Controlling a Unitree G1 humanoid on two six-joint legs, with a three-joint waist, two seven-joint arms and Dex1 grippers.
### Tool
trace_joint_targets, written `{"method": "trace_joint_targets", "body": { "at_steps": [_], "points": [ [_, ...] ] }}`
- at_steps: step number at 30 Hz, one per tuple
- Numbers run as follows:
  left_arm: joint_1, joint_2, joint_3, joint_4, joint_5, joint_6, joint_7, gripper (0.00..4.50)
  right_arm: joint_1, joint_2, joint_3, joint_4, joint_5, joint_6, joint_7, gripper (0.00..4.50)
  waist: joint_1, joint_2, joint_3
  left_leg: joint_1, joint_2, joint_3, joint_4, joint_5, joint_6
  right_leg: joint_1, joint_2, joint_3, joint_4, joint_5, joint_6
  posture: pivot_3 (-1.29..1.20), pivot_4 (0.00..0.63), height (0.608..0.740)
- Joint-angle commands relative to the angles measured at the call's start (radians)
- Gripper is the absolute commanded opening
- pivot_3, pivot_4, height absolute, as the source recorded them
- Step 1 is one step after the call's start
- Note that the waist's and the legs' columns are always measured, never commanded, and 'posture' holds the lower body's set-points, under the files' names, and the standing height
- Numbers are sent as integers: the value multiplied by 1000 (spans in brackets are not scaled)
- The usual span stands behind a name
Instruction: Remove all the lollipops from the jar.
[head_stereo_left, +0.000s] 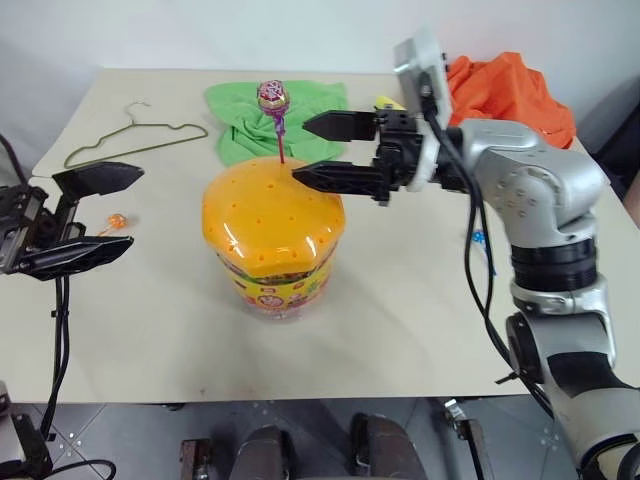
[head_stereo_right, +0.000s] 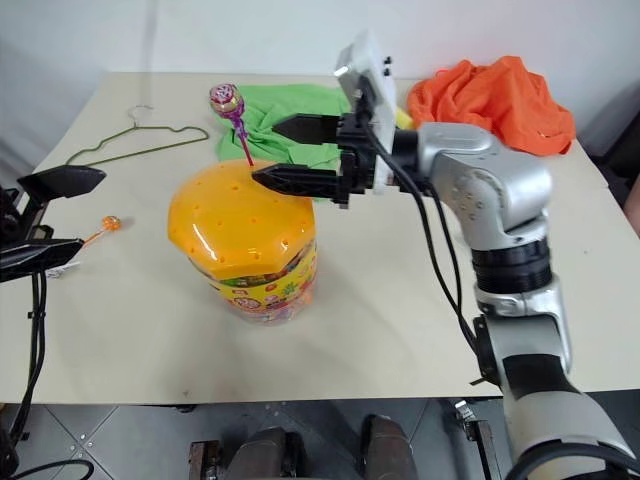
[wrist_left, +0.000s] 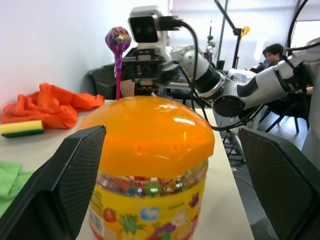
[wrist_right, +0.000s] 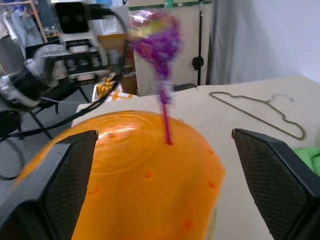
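The jar (head_stereo_left: 272, 262) stands mid-table, a clear tub with a yellow label and a domed orange lid (head_stereo_left: 270, 215) dotted with holes. One lollipop (head_stereo_left: 272, 96) in a pink-purple wrapper stands upright on a purple stick (head_stereo_left: 281, 142) stuck in the lid's far side. My right gripper (head_stereo_left: 300, 150) is open and level above the lid, its fingertips just right of the stick and apart from it. In the right wrist view the lollipop (wrist_right: 159, 37) stands ahead between the fingers (wrist_right: 55, 175). My left gripper (head_stereo_left: 135, 207) is open beside the jar's left, holding nothing. A small orange lollipop (head_stereo_left: 115, 221) lies on the table by it.
Behind the jar lies a green cloth (head_stereo_left: 240, 125). An orange cloth (head_stereo_left: 510, 90) and a yellow sponge (head_stereo_left: 386, 103) are at the back right, a wire hanger (head_stereo_left: 135, 140) at the back left. A person (wrist_left: 273, 52) sits far off.
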Motion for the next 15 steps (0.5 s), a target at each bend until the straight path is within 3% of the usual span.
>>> {"method": "trace_joint_targets", "body": {
  "at_steps": [1, 3, 15],
  "points": [
    [41, 13, 72, -68, -43, 13, 27, 4500, -63, 42, -6, 57, -30, -64, 37, 4478, -4, 0, 0, 0, 0, 0, 0, 0, 0, 0, 0, 0, 0, 0, 0, 0, 150, 740],
    [60, 10, 89, -91, -55, 19, 42, 4500, -86, 64, -14, 80, -30, -69, 58, 4478, -3, 0, 0, 0, 0, -1, -1, 0, 0, -1, 0, 0, 0, 0, 0, 0, 150, 740],
    [79, 8, 81, -120, -88, 18, 68, 4500, -115, 90, -36, 56, -35, -69, 87, 379, -2, 0, 0, 0, 0, -2, 0, 0, -1, -1, 0, 0, 1, 0, 0, 0, 150, 740]
  ]
}}
